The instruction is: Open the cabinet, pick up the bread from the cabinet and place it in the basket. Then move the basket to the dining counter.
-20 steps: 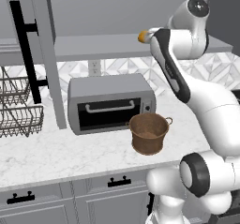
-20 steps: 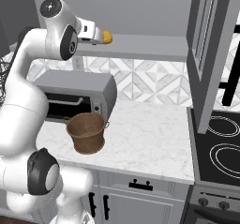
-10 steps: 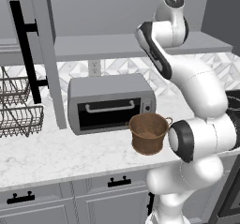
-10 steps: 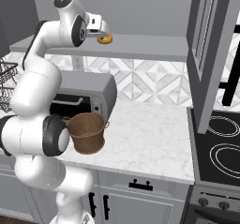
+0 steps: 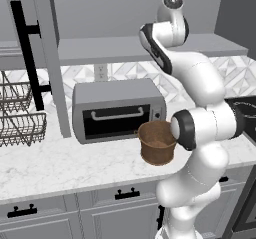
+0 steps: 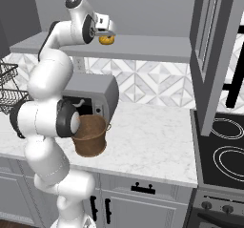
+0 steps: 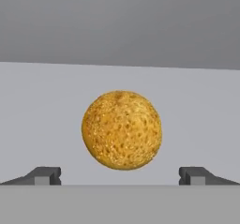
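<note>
Yellow-orange bread (image 7: 122,129) sits on the grey cabinet (image 6: 143,48) shelf, directly ahead of the gripper (image 7: 120,175); in the hand view it lies centred between the two fingers (image 7: 44,175), which stand wide apart with nothing between them and clear of the bread on both sides. Bread outline is near round, slightly wider than tall, so no clear long axis or pointing direction can be read. In the right base view the bread (image 6: 106,39) rests on the shelf just at the gripper (image 6: 108,31), with the arm reaching up from the base. Cabinet doors stand swung open: one with a long black bar handle at left of the left base view (image 5: 30,58), another at right of the right base view. Brown basket (image 5: 157,142) stands upright on the marble surface (image 5: 60,165), just in front of the toaster oven (image 5: 117,108), below the shelf and well apart from the bread. Wire racks (image 5: 20,115) stand at far left of the surface.
</note>
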### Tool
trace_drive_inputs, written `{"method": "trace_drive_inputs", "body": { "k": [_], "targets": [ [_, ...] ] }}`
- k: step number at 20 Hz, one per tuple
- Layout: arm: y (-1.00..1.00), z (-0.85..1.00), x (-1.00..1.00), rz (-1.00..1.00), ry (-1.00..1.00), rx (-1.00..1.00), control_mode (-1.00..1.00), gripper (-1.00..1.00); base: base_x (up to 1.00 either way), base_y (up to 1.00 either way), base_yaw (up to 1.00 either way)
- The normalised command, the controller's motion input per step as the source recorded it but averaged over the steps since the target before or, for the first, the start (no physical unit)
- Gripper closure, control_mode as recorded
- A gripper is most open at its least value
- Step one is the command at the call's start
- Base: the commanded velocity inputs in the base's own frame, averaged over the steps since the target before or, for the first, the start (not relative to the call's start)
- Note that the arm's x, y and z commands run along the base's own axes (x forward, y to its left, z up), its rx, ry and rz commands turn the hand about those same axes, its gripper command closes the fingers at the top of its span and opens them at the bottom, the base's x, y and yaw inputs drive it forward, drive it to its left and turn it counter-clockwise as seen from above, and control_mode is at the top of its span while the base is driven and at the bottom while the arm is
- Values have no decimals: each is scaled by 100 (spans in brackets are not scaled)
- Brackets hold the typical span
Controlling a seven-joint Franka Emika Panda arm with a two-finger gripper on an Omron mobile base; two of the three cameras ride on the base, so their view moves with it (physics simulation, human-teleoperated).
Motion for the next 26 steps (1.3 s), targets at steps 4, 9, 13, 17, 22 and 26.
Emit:
{"method": "trace_drive_inputs", "body": {
  "k": [4,9,13,17,22,26],
  "targets": [
    [-9,0,57,0,0,10,-100,-100,0,0,0],
    [-6,0,45,0,0,14,-100,-100,0,0,0],
    [-13,-10,11,0,2,1,-100,-100,0,0,0],
    [-6,-33,0,0,5,0,-100,-100,0,0,0],
    [3,-38,0,0,1,0,-100,-100,0,0,0],
    [8,-22,0,0,0,0,-100,-100,0,0,0]
  ]
}}
